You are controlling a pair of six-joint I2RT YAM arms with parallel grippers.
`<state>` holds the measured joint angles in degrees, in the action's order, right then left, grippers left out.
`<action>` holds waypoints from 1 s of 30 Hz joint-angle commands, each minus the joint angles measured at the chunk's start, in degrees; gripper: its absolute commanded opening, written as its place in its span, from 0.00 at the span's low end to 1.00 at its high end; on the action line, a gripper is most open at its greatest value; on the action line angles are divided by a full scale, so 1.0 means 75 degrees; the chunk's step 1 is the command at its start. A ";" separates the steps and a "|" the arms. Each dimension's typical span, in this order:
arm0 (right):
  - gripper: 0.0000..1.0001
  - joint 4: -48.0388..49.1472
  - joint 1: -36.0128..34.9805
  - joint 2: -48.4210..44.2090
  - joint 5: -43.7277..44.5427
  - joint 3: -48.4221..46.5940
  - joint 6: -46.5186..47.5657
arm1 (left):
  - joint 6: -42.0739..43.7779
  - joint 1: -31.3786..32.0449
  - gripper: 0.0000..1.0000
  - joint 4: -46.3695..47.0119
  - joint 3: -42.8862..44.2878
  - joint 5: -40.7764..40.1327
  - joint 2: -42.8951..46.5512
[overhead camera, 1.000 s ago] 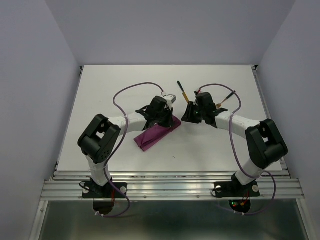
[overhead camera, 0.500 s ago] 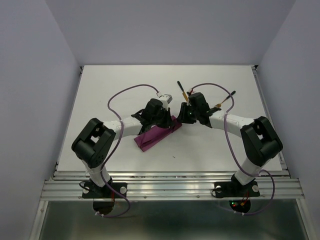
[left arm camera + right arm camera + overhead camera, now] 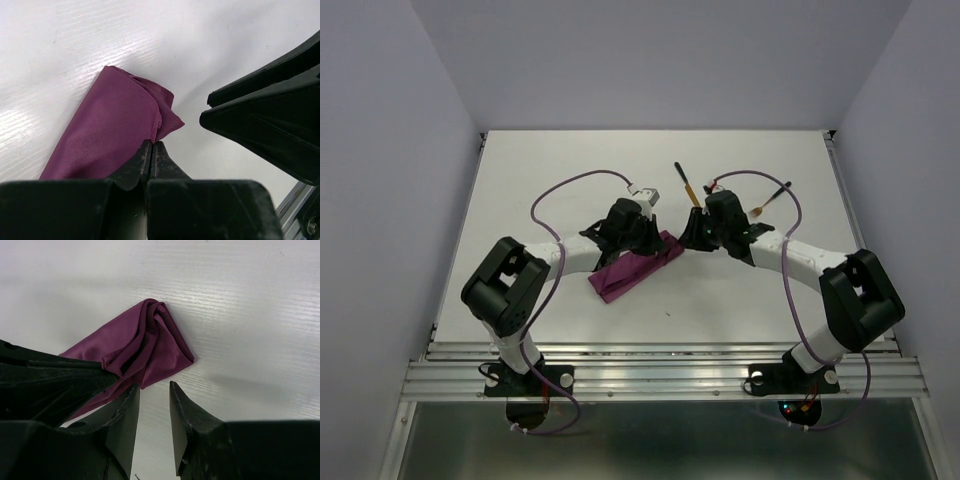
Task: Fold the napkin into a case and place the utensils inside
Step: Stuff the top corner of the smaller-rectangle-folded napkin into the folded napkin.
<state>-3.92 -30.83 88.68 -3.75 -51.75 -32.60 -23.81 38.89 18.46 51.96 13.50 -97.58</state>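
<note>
Withdrawn slightly, right gripper (image 3: pixel 154 386) gapes (empty) beside case (image 3: pixel 157 342); left gripper (image 3: pixel 151 143) pinches its hem.

overhead rear camera looking down on the table (image 3: pixel 520 200), both wrist cameras close on one napkin (image 3: pixel 110 120) end

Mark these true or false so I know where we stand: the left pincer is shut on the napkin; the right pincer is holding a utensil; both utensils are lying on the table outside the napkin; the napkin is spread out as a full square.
1. The left pincer is shut on an edge of the napkin. True.
2. The right pincer holds a utensil. False: its jaws stand apart with nothing between them, close to the napkin's end.
3. Both utensils lie on the table, outside the napkin. True.
4. The napkin is spread out as a full square. False: it is folded into a narrow strip.
</note>
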 commanded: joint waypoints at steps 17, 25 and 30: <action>0.35 -0.0297 -0.0881 0.1394 0.0816 -0.1279 0.0573 | -0.0059 -0.0053 0.00 0.0445 -0.0214 -0.0018 0.0694; 0.33 -0.0566 -0.0952 0.1827 0.1378 -0.1631 0.0842 | -0.0036 -0.0065 0.00 0.0445 -0.0167 0.0005 0.0694; 0.33 -0.0625 -0.1022 0.2097 0.1402 -0.1702 0.0925 | -0.0059 -0.0065 0.00 0.0457 -0.0202 -0.0018 0.0671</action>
<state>-8.19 -37.54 103.55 4.82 -62.13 -27.18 -24.36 38.46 19.14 51.11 13.21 -95.29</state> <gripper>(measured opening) 0.327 0.058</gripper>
